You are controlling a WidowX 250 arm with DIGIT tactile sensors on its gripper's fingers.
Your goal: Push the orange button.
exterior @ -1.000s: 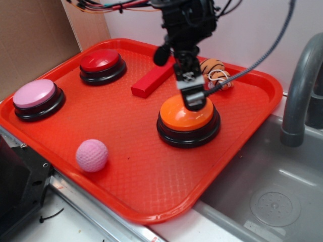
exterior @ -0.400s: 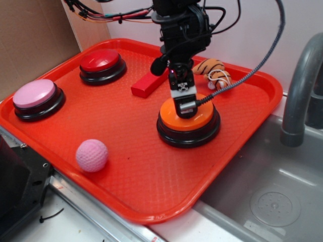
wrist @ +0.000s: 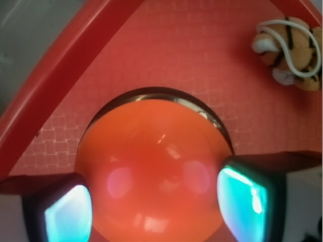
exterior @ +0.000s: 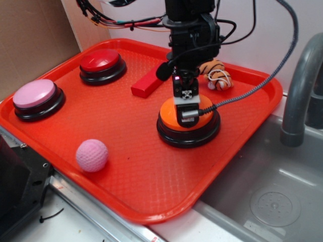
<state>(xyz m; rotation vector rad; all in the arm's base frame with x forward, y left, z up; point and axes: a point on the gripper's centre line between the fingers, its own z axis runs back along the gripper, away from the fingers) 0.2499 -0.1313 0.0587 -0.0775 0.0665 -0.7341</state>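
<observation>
The orange button (exterior: 203, 115), a big glossy dome on a black round base, sits right of centre on the red tray (exterior: 141, 186). My gripper (exterior: 185, 115) points straight down with its open fingers on either side of the dome. In the wrist view the orange button (wrist: 154, 166) fills the lower middle of the frame. My gripper (wrist: 155, 204) is open there, with one finger low on each side of the dome and nothing held between them.
On the tray stand a red button (exterior: 101, 61) at the back left, a pink button (exterior: 34, 95) at the left and a pink ball (exterior: 92, 155) in front. A red block (exterior: 149, 83) and a striped toy tiger (exterior: 216, 73) lie behind the gripper. A sink (exterior: 272, 196) and faucet (exterior: 300, 91) are on the right.
The gripper has come down a little and turned more upright, and its near fingertip is now closer to the front edge of the orange dome. Nothing else has moved.
</observation>
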